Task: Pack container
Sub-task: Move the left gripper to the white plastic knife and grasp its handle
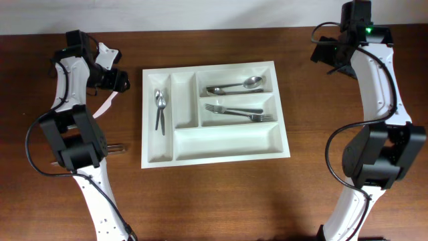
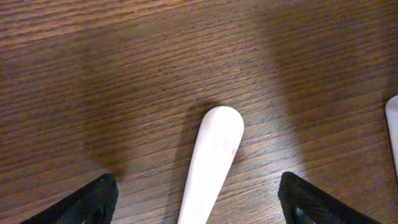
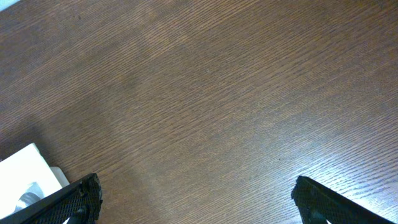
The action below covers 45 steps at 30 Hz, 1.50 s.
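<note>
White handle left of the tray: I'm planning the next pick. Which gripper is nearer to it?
Left. The left gripper hangs open right over the handle, one finger on each side. The right gripper is open off the tray's opposite side.

Robot lab bench, staged tabletop rig. Two white-and-black arms, left arm (image 1: pixel 73 130) and right arm (image 1: pixel 378 87), stand at either side of a dark wood-grain table (image 1: pixel 214 201), loose black cables (image 1: pixel 328 154) looping off them, green status light (image 1: pixel 367 30) lit on the right one. Household props on it: white cutlery tray (image 1: pixel 227 142) with spoons (image 1: pixel 234 86) and forks (image 1: pixel 241 111). Pale wall strip (image 1: pixel 200 13) behind the table's far edge.
</note>
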Each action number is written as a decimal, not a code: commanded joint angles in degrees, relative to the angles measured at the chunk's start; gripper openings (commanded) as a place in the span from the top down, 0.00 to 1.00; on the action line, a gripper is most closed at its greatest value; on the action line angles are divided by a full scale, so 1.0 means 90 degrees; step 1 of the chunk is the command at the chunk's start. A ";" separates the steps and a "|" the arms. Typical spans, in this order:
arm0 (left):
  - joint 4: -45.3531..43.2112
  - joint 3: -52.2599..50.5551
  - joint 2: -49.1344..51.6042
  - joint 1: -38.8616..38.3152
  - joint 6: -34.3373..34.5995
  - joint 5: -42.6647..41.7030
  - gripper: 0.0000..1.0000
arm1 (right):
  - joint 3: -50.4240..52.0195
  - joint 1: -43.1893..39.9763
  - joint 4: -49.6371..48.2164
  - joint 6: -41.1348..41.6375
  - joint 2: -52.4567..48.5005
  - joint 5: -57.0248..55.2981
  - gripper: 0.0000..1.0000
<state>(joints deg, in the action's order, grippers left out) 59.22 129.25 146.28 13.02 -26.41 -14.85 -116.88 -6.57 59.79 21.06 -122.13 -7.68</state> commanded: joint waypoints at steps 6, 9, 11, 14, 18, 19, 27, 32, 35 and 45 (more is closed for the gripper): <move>0.0044 0.0010 0.0435 -0.0073 -0.0175 -0.0163 0.16 | 0.0029 0.0017 -0.0019 0.0073 -0.0056 -0.0058 0.01; 0.0095 0.0010 0.0571 -0.0073 -0.0172 -0.0163 0.21 | 0.0029 0.0017 -0.0019 0.0073 -0.0056 -0.0058 0.01; 0.0158 0.0010 0.0629 -0.0073 -0.0172 -0.0163 0.26 | 0.0029 0.0017 -0.0019 0.0073 -0.0056 -0.0058 0.01; 0.0304 0.0010 0.0658 -0.0073 -0.0172 -0.0146 0.32 | 0.0029 0.0017 -0.0019 0.0073 -0.0056 -0.0058 0.01; 0.0636 0.0010 0.0658 -0.0073 -0.0175 0.0087 0.33 | 0.0029 0.0017 -0.0019 0.0073 -0.0056 -0.0058 0.01; 0.0760 0.0010 0.0658 -0.0073 -0.0175 0.0182 0.33 | 0.0029 0.0017 -0.0019 0.0073 -0.0056 -0.0058 0.01; 0.1115 0.0010 0.0658 -0.0066 -0.0172 0.0986 0.41 | 0.0029 0.0017 -0.0019 0.0073 -0.0056 -0.0058 0.01; 0.0984 0.0010 0.0658 -0.0068 -0.0170 0.1112 0.49 | 0.0029 0.0017 -0.0019 0.0073 -0.0056 -0.0058 0.01; 0.0862 0.0010 0.0658 -0.0066 -0.0170 0.1112 0.49 | 0.0029 0.0017 -0.0019 0.0073 -0.0056 -0.0058 0.01; 0.0726 0.0010 0.0658 -0.0066 -0.0168 0.1107 0.70 | 0.0029 0.0017 -0.0019 0.0073 -0.0056 -0.0058 0.01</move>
<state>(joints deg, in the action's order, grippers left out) 65.47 131.35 147.65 12.08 -27.81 -5.23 -116.88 -6.57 59.79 21.04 -122.13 -7.68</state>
